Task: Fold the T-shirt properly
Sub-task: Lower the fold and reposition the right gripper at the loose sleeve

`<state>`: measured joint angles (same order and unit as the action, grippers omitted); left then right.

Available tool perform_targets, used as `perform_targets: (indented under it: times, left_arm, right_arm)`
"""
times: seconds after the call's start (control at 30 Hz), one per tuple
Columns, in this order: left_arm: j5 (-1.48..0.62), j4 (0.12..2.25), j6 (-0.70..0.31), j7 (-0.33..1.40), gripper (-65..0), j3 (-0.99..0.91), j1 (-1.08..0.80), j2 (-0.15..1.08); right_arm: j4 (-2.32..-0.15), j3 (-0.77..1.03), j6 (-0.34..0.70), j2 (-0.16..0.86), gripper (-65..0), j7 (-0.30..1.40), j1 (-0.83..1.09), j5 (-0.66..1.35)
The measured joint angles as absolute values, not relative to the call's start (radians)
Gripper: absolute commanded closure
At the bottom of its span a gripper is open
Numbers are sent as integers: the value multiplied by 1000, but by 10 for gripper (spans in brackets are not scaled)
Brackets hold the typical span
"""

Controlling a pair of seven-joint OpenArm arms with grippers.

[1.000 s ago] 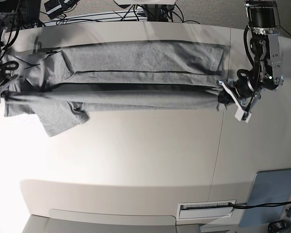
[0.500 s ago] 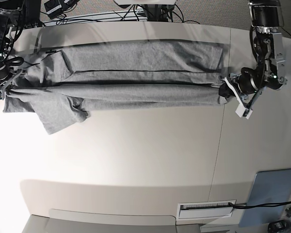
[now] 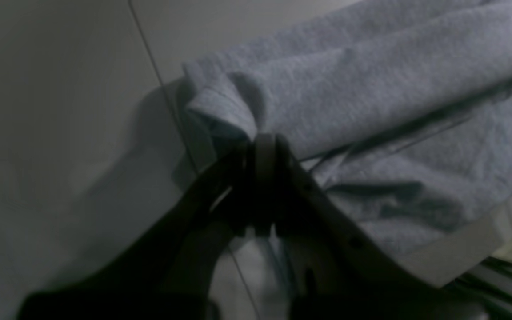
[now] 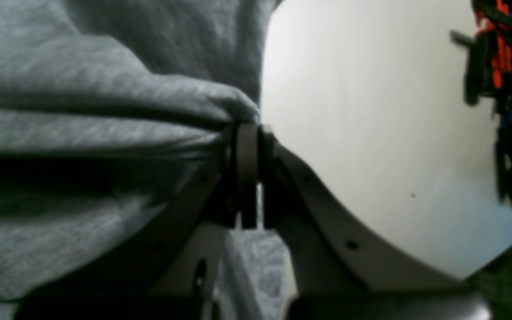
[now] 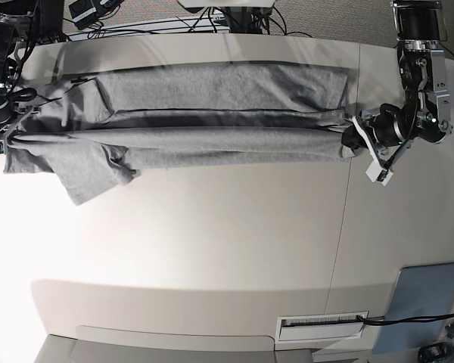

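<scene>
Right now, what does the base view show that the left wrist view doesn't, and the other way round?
Only the base view shows the whole T-shirt stretched across the table, a sleeve hanging toward the near side, and the right gripper at the far end. Only the left wrist view shows the left gripper pinched shut on a bunched fold. Both show grey cloth held at that end.
</scene>
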<state>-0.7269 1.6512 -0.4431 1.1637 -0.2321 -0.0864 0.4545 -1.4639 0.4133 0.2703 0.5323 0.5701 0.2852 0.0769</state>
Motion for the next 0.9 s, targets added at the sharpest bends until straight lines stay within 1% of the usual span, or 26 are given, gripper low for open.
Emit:
perform_targets:
  times: [0.03, 0.1, 0.13, 0.2, 0.23, 0.27, 0.3, 0.43, 0.57, 0.7, 0.77, 0.9]
  left_arm:
    - [-727, 1652, -458, 1164, -10, -232, -88, 455]
    - [-727, 1651, -465, 1165, -158, -232, -92, 455]
    - [-721, 1652, -465, 1168, -230, -232, -94, 455]
    - [-721, 1651, -461, 1169, -348, -232, -97, 455]
    - [-720, 1651, -461, 1170, -389, -232, -99, 455]
    - [-720, 1651, -461, 1171, -417, -232, -99, 455]
    - [-720, 1651, -461, 1171, -430, -232, -99, 455]
    - [-720, 1651, -461, 1170, -430, -232, -99, 455]
    - [-720, 1651, -461, 1170, -430, -232, -99, 455]
    - [-720, 1651, -461, 1171, -430, -232, -99, 455]
    - [-720, 1651, -461, 1170, -430, -232, -99, 455]
    - [-720, 1651, -461, 1170, -430, -232, -99, 455]
  right_arm:
    - [-1464, 413, 289, 533, 0, 582, 285, 75]
    - [-1464, 413, 337, 535, 0, 591, 285, 75]
    - [-1464, 413, 353, 535, -52, 591, 284, 71]
    - [-1464, 413, 368, 535, -189, 591, 279, 67]
    - [-1463, 413, 369, 535, -246, 591, 274, 65]
    - [-1464, 413, 371, 535, -286, 587, 270, 64]
    - [-1464, 413, 369, 537, -295, 587, 264, 63]
    - [-1464, 415, 364, 538, -295, 594, 238, 73]
    - [-1461, 416, 354, 537, -295, 612, 192, 189]
    - [-1460, 418, 361, 537, -295, 704, 99, 276]
    - [-1460, 418, 362, 537, -295, 750, 51, 279]
    - [-1460, 419, 366, 537, -295, 775, -22, 279]
